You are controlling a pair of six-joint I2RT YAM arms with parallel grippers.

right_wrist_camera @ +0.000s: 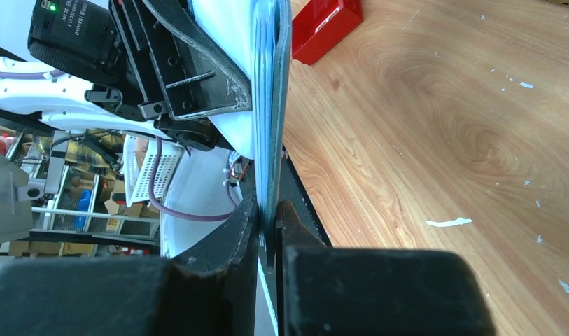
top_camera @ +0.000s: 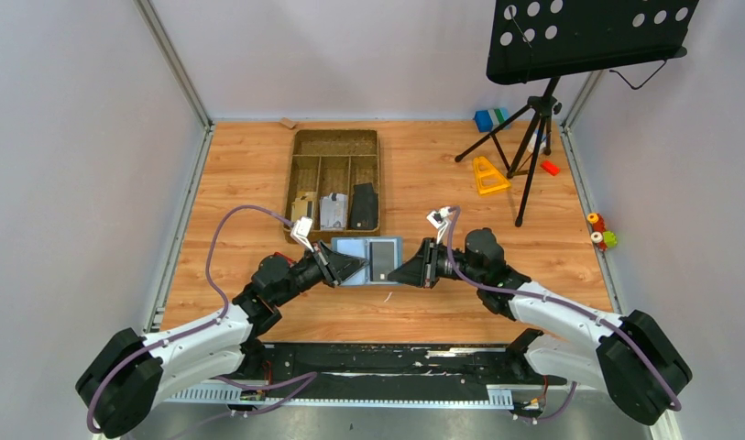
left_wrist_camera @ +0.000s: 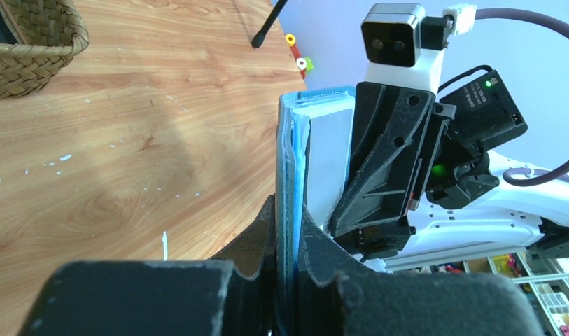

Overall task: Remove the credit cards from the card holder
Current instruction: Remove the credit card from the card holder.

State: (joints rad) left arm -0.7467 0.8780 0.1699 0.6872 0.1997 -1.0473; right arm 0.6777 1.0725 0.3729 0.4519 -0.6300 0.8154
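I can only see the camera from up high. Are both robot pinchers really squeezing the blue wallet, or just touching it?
Observer: The left wrist camera shows the left gripper clamped shut across one edge of the card holder.
Child: And the other pincher?
Observer: From the right wrist camera, the right gripper is closed on the opposite edge, with only a thin blue layer in its pinch.
Child: Is anything hiding where I can't see?
Observer: Yes. A red block lies on the table beyond the card holder. From above, the left arm mostly covers it.
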